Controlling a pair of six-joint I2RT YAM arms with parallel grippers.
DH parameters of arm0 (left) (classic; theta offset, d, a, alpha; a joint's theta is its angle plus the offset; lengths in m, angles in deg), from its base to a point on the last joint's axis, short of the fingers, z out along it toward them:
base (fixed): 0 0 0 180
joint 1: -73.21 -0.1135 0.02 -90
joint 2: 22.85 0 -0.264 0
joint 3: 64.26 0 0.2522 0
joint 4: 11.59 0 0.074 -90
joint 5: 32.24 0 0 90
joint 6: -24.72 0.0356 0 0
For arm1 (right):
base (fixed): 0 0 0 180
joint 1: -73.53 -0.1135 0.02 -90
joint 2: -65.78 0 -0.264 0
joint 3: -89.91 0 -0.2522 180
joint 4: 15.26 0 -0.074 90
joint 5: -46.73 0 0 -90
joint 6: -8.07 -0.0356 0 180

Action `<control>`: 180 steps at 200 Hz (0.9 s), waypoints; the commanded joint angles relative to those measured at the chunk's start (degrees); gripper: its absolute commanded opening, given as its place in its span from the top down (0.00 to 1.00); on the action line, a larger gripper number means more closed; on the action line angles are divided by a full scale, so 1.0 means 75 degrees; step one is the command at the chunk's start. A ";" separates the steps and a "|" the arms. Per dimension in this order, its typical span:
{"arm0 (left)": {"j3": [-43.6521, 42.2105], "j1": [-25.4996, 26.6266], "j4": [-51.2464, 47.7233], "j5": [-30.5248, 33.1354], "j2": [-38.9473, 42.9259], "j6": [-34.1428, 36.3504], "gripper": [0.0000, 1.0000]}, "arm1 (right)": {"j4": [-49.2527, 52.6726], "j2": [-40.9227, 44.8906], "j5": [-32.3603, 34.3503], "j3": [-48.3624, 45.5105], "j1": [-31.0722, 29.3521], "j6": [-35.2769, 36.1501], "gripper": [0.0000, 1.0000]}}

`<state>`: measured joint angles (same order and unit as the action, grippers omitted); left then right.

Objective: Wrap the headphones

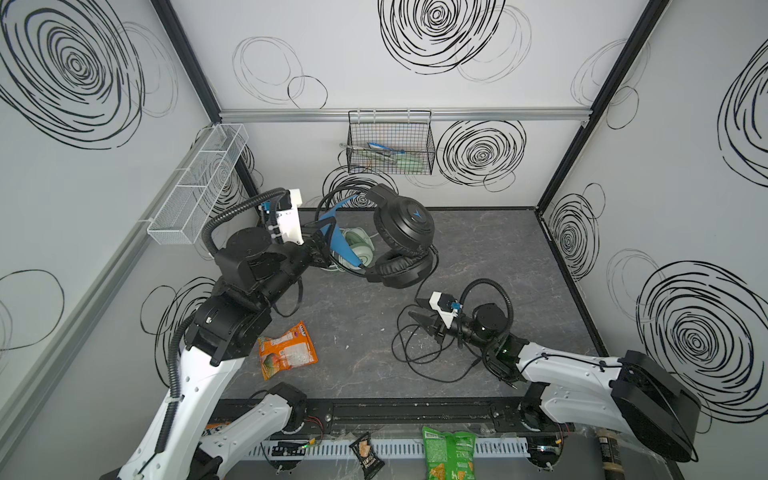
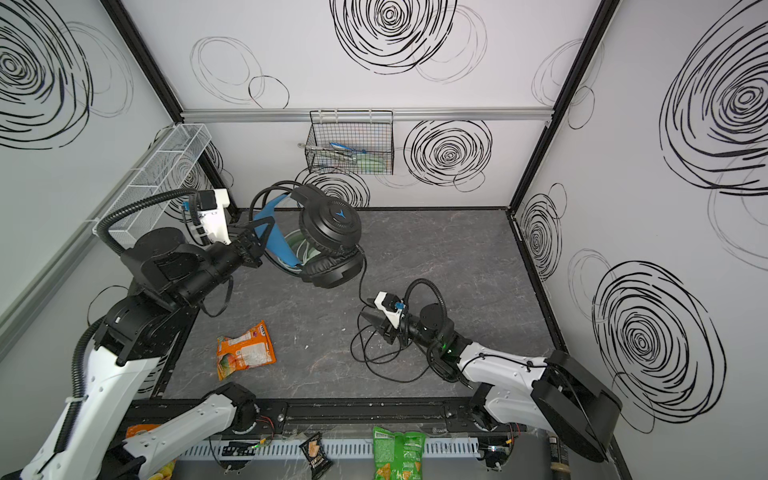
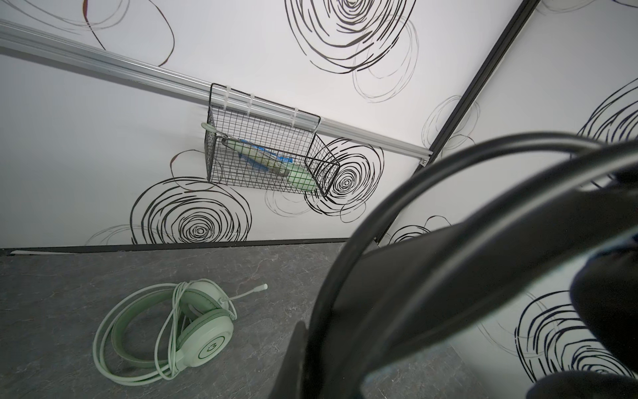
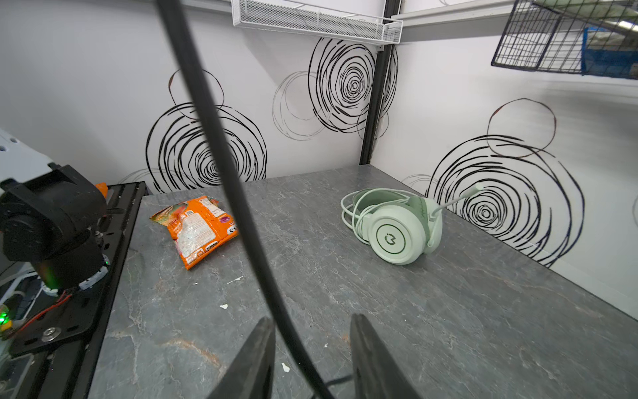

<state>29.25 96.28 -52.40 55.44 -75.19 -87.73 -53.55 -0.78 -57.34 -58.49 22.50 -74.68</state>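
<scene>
the left jaws pinch the blue-lined band of the black headphones (image 1: 403,224), holding them above the worktop (image 1: 478,257). their black cable (image 4: 242,207) hangs down between the right jaws, which stand spread, not clamping it. the green headphones (image 3: 207,345) lie on the worktop below the left jaws.

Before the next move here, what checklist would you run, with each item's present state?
1. Hold: left gripper shut on the black headset by its headband, headset lifted: ok.
2. Capture: black cable runs between the right gripper jaws: ok; jaws apart, not gripping yet.
3. Its loose loops on the table free of knots: cannot tell.
4. The mint-green headset lies apart from that cable: ok.
5. The orange snack bag lies clear of the loops: ok.
</scene>
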 commanded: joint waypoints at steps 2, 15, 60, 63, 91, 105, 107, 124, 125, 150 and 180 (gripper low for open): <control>0.0336 -0.0127 0.1091 -0.0215 0.0140 -0.0607 1.00 | -0.0524 -0.0070 -0.0040 -0.0061 0.0009 -0.0029 0.74; 0.0301 -0.0174 0.1187 -0.0205 0.0124 -0.0667 1.00 | -0.0490 -0.0081 -0.0040 -0.0045 0.0016 -0.0017 0.81; 0.0185 -0.0299 0.1413 -0.0316 0.0058 -0.0849 1.00 | -0.0305 0.0208 -0.0057 -0.0104 0.0007 -0.0034 0.80; 0.0181 -0.0309 0.1431 -0.0330 0.0050 -0.0849 1.00 | -0.0302 0.0235 -0.0037 -0.0122 0.0012 -0.0046 0.76; 0.0115 -0.0327 0.1470 -0.0390 0.0041 -0.0918 1.00 | -0.0602 0.0179 0.0089 -0.0268 0.0006 -0.0116 0.50; 0.0079 -0.0343 0.1493 -0.0433 0.0064 -0.0964 1.00 | -0.0711 0.0035 0.0090 -0.0208 0.0025 -0.0156 0.44; 0.0073 -0.0342 0.1490 -0.0444 0.0055 -0.0966 1.00 | -0.0723 0.0006 0.0093 -0.0193 0.0023 -0.0157 0.44; 0.0034 -0.0351 0.1512 -0.0488 0.0072 -0.1024 1.00 | -0.0846 -0.0246 0.0063 0.0002 0.0019 -0.0213 0.40; 0.0033 -0.0348 0.1516 -0.0493 0.0080 -0.1030 1.00 | -0.0849 -0.0267 0.0055 0.0012 0.0025 -0.0215 0.40; -0.0004 -0.0363 0.1507 -0.0467 0.0109 -0.1060 1.00 | -0.1063 -0.0594 -0.0170 0.0282 0.0027 -0.0284 0.40; -0.0037 -0.0387 0.1543 -0.0483 0.0092 -0.1120 1.00 | -0.1519 -0.0944 -0.0428 0.0430 0.0009 -0.0463 0.42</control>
<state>28.77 94.05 -47.89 52.62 -75.30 -92.94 -58.47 -6.40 -58.26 -57.37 22.52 -76.52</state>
